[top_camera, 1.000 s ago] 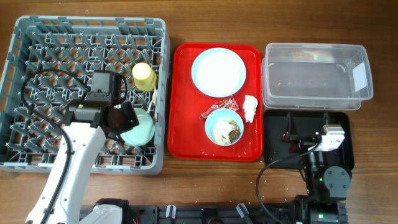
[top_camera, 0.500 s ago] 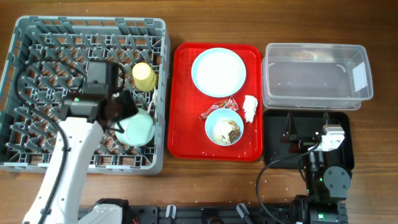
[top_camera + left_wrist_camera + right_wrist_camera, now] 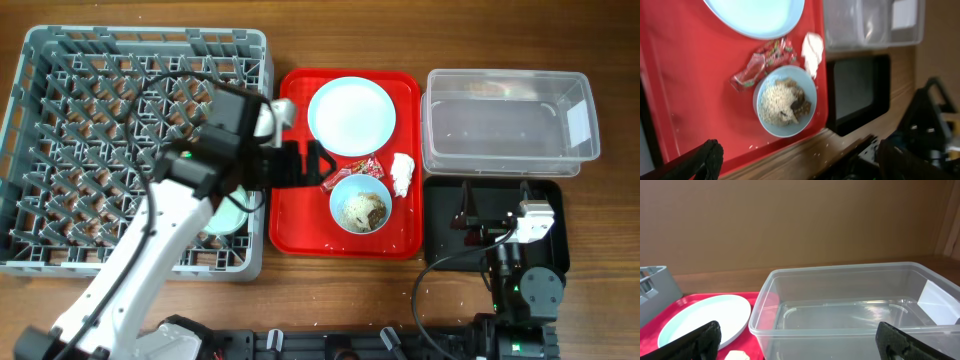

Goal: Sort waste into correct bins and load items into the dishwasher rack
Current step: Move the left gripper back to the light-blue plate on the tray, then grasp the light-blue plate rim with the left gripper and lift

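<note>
My left gripper (image 3: 301, 165) hangs open and empty above the left side of the red tray, left of the red sweet wrapper (image 3: 350, 172). Its wrist view looks down on the wrapper (image 3: 762, 62), the crumb-filled blue-green bowl (image 3: 786, 101), the white tissue wad (image 3: 811, 47) and the pale blue plate (image 3: 755, 15). A second bowl (image 3: 232, 212) lies in the grey dishwasher rack (image 3: 60, 130), partly under my arm. The clear tub (image 3: 510, 120) and the black tray (image 3: 555, 200) stand at the right. My right gripper (image 3: 495, 210) rests open over the black tray, facing the tub (image 3: 855, 310).
The red serving tray (image 3: 300, 225) lies between the rack and the bins. My left arm crosses the rack's right side and hides what stands there. The right arm's base (image 3: 525, 285) and cables sit at the table's front edge. Small crumbs dot the wood near the tray.
My left gripper opened and let go of the bowl in the rack, then swung right and now hangs over the red tray. The right arm has not moved.
</note>
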Robot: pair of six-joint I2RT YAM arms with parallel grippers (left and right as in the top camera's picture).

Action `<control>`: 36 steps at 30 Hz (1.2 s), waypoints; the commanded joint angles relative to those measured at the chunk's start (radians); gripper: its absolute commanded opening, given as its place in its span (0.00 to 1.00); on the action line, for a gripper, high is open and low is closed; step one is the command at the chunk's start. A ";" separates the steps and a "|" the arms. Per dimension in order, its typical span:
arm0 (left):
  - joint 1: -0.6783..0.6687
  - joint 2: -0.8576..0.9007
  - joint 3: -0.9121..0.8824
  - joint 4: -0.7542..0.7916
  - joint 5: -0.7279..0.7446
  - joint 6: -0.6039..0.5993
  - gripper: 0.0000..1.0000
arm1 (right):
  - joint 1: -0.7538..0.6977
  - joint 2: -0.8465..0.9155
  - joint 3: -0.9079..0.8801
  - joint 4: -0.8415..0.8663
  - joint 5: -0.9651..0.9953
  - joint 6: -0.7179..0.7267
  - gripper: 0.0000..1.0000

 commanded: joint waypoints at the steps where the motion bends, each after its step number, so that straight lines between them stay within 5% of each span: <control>1: -0.089 0.074 0.005 0.007 -0.118 0.002 1.00 | -0.004 -0.005 -0.001 0.003 0.003 0.000 1.00; 6: -0.148 0.173 0.005 0.034 -0.153 0.000 1.00 | -0.004 -0.005 -0.001 0.003 0.003 0.000 1.00; 10: -0.140 0.191 0.005 0.236 -0.269 -0.116 1.00 | -0.004 -0.005 -0.001 0.003 0.003 0.000 1.00; 15: -0.154 0.230 0.005 0.484 -0.484 -0.134 0.74 | -0.004 -0.005 -0.001 0.003 0.003 0.000 1.00; 20: -0.151 0.370 0.005 0.575 -0.665 -0.132 0.74 | -0.004 -0.005 -0.001 0.003 0.003 0.000 1.00; 36: -0.087 0.628 0.005 0.733 -0.618 -0.125 0.65 | -0.004 -0.005 -0.001 0.003 0.003 0.000 1.00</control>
